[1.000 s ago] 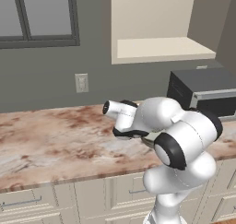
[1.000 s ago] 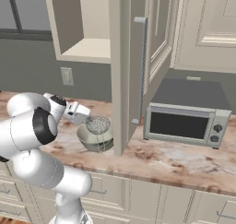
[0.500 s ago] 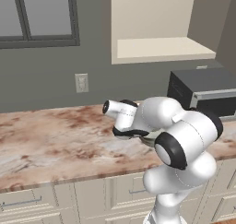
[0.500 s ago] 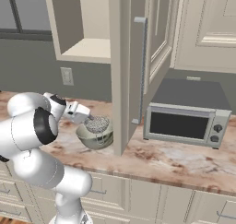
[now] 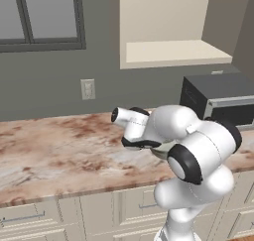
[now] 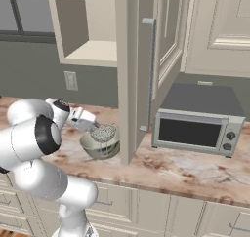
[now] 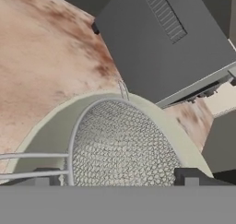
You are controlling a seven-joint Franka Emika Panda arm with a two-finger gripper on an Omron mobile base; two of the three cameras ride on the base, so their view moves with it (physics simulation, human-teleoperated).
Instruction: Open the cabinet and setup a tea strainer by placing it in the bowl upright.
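**Strainer sits in the bowl under the open cabinet**

The cabinet (image 6: 100, 24) stands open, its door (image 6: 131, 75) swung out edge-on toward the right base camera, the long bar handle (image 6: 150, 72) on its near edge. Inside, the beige shelf (image 5: 173, 51) is bare in both base views. Below runs a mottled brown stone counter (image 5: 54, 150) over cream drawers (image 5: 30, 217). A window (image 5: 42, 17) and a wall outlet (image 5: 88, 89) are on the grey wall to the left.

A toaster oven (image 6: 197, 119) sits on the counter right of the door; in the hand view its dark top with a vent (image 7: 166, 43) lies beyond the bowl.

The arm (image 5: 193, 150) reaches forward over the counter, its wrist bent toward the bowl.

The bowl (image 6: 100, 144) rests on the counter just left of the door's lower edge. In the hand view its pale rim (image 7: 55, 119) curves around the strainer.

The strainer (image 6: 103, 133) lies inside the bowl, mesh basket (image 7: 120, 149) open side toward the hand camera, its top above the bowl's rim in the right base view. Its wire handle (image 7: 32, 165) runs out to the left of the hand view.

The gripper (image 7: 115, 176) hovers right at the strainer, one fingertip (image 7: 41, 174) by the wire handle, the other beside the basket. Its fingers are spread wide apart; whether they touch the strainer cannot be told.
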